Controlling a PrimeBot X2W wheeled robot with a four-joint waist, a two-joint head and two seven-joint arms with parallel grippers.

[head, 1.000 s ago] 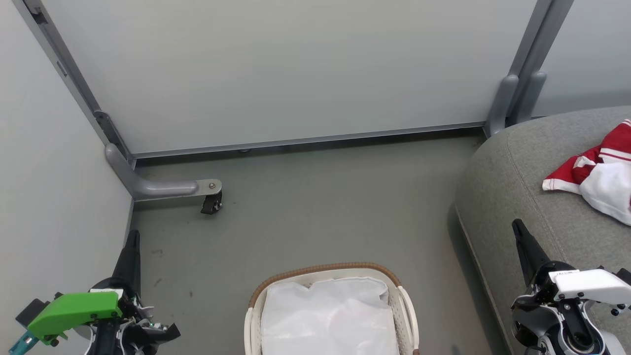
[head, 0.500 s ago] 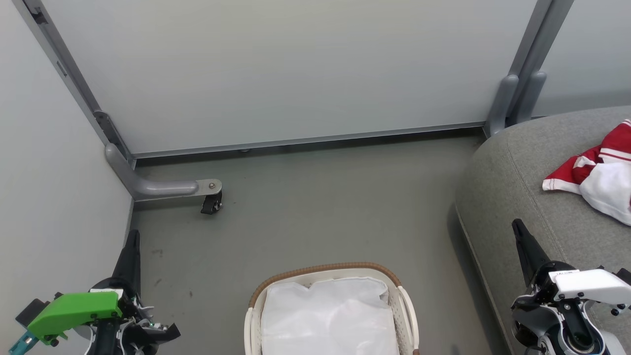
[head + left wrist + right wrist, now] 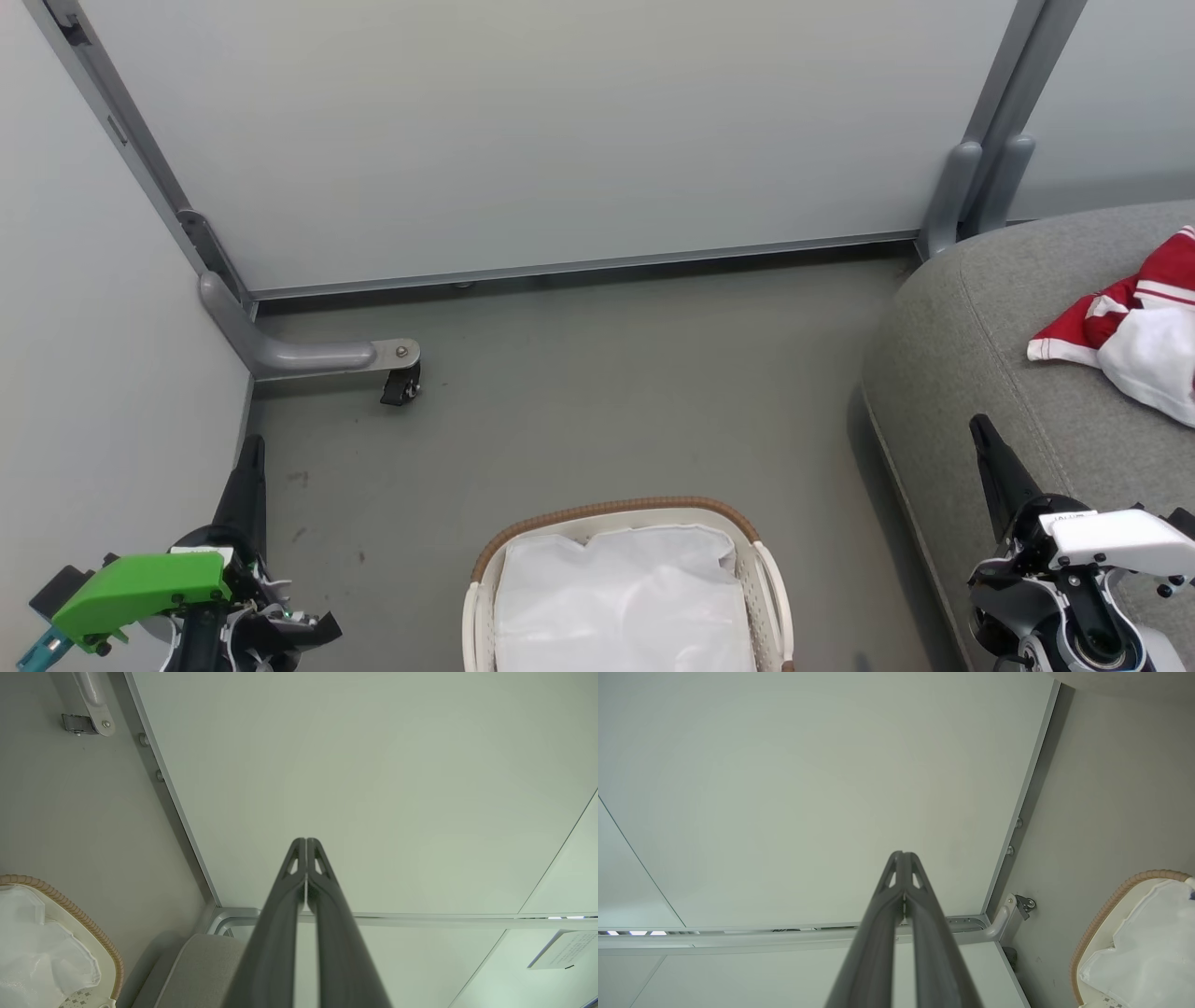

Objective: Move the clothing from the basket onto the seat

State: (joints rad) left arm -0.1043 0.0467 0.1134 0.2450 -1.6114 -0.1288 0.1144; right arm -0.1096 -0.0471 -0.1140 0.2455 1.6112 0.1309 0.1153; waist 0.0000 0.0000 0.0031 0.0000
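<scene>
One heap of clothing lies on the seat, at the right edge of your head view, which cuts it off. Its long axis runs from a red corner with a white hem, pointing toward the seat's rounded left edge, up and away to the right. A white bulge sits on its near side. You cannot tell how many garments make up the heap.

You have one basket on the floor at bottom centre, with bare floor between it and the seat and one white liner spread inside. The frame's bottom edge cuts the basket, so you cannot tell its long axis.

You have two grippers. The left gripper and the right gripper each have their fingers clenched together, empty, pointing at the pale wall panel.
</scene>
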